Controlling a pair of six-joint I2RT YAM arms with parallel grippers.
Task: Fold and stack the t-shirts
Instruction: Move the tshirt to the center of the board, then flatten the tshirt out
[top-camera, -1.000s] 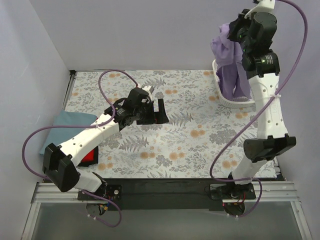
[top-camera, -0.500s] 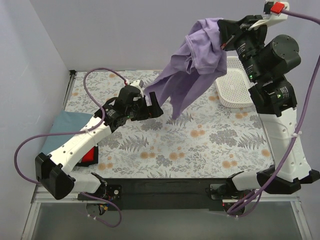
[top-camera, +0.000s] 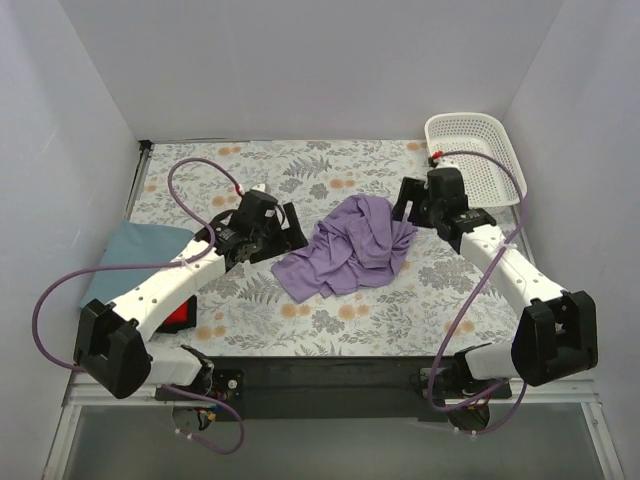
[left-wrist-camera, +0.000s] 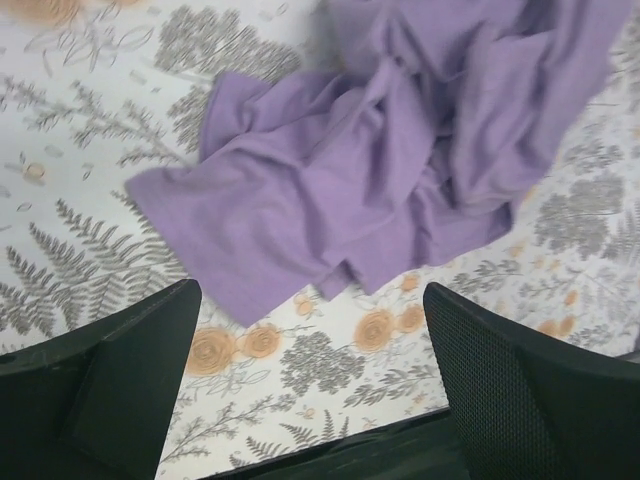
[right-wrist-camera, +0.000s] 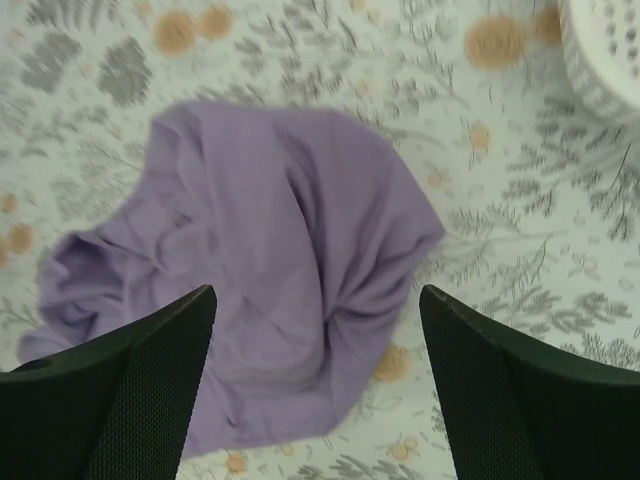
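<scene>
The lilac-purple t-shirt (top-camera: 350, 245) lay in a crumpled, unfolded heap on the middle of the bench (top-camera: 450, 290), resting on its floral cover with one flatter flap spread toward the near left. The right claw (top-camera: 408, 205) hung well above the bench at the heap's right edge with its fingers (right-wrist-camera: 120, 390) wide apart and nothing between them. From the right wrist view the cloth lay below the gap, and neither finger touched it. The left claw (top-camera: 292, 228) hung just beside the shirt's left side, its fingers (left-wrist-camera: 110, 390) also spread apart and empty, pointing at the heap. A folded blue-grey t-shirt (top-camera: 140, 250) lay at the bench's left edge, well apart from the lilac one. A folded red t-shirt (top-camera: 178, 315) showed nearer the front, partly hidden under the left arm. The white mesh basket (top-camera: 470, 150) stood in the far right corner, behind the right claw.
</scene>
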